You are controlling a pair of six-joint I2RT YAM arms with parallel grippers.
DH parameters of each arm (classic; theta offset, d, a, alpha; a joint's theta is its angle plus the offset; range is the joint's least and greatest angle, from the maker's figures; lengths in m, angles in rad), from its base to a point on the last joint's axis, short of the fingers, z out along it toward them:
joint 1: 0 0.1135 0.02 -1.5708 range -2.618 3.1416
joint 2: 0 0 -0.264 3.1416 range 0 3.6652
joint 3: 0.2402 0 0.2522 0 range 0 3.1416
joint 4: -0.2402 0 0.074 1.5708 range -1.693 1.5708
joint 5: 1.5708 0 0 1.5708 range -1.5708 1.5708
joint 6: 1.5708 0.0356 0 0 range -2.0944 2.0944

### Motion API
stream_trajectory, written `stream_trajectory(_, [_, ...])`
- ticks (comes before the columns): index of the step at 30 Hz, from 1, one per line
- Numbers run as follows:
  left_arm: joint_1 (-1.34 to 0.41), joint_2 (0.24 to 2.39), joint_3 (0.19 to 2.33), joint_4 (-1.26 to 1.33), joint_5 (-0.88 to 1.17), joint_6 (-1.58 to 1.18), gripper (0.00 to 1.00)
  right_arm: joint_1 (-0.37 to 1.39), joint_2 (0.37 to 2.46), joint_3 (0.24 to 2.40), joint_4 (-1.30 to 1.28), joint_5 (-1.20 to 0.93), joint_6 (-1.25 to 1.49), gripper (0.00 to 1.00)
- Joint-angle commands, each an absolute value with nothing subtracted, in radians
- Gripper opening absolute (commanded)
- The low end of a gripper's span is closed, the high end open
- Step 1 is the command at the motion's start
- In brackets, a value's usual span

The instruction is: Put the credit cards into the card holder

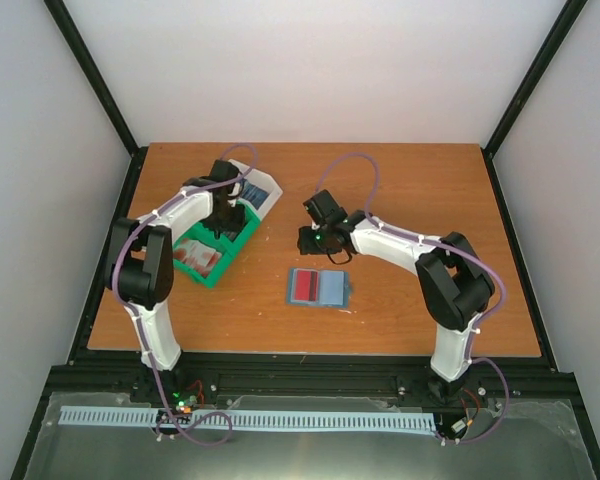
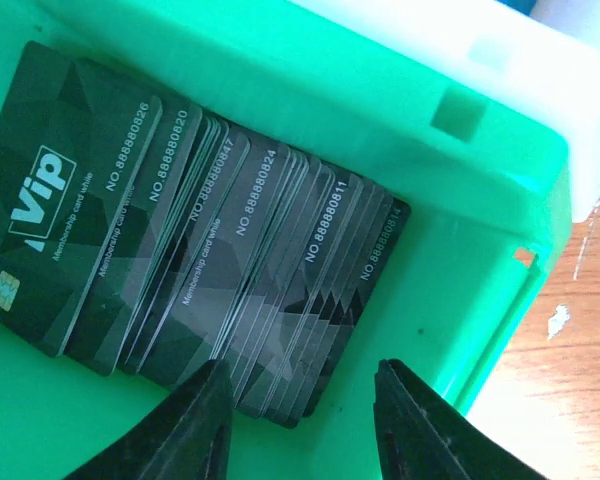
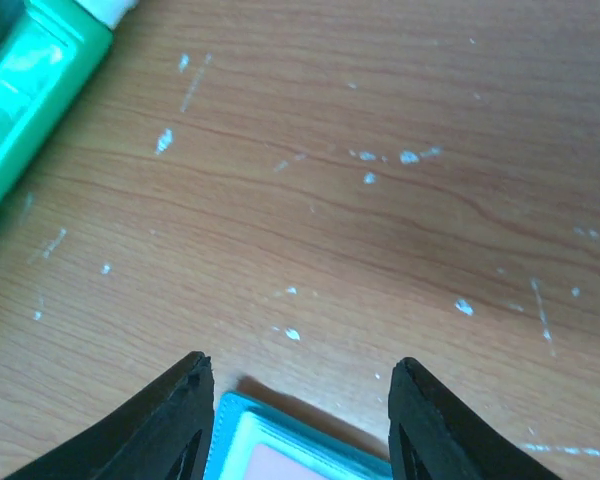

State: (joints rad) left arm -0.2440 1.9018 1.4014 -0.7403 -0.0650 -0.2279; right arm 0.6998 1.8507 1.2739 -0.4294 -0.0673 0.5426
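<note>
The card holder lies open on the table, teal, with a red card on its left half. A fanned stack of dark VIP credit cards lies in the green bin. My left gripper is open and empty just above the near end of that stack, one finger on each side of the last cards; in the top view it is down in the bin. My right gripper is open and empty above the table, just beyond the holder's teal corner; in the top view it is behind the holder.
The green bin holds red cards in its near compartment. A white bin with blue cards adjoins it at the back. A corner of the green bin shows at the upper left of the right wrist view.
</note>
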Motion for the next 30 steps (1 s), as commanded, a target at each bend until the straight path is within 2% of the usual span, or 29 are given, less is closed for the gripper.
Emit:
stream_trajectory(1, [-0.238,1.855,1.345,-0.857,-0.078,-0.278,0.42,0.692,1.891,1.329,-0.438,-0.093,0.543,0.49])
stream_trajectory(9, [-0.238,1.775,1.192,-0.865,0.103,-0.289,0.42,0.681,1.975,1.388,-0.382,-0.224,0.630,0.51])
stream_trajectory(19, [-0.252,1.679,1.094,-0.823,0.363,-0.313,0.38,0.680,2.004,1.411,-0.344,-0.262,0.679,0.52])
stream_trajectory(24, [-0.253,1.629,1.185,-0.840,0.309,-0.290,0.41,0.678,1.987,1.375,-0.291,-0.310,0.705,0.53])
stream_trajectory(30, [-0.253,1.597,1.239,-0.838,0.060,-0.244,0.44,0.671,2.039,1.418,-0.304,-0.349,0.751,0.53])
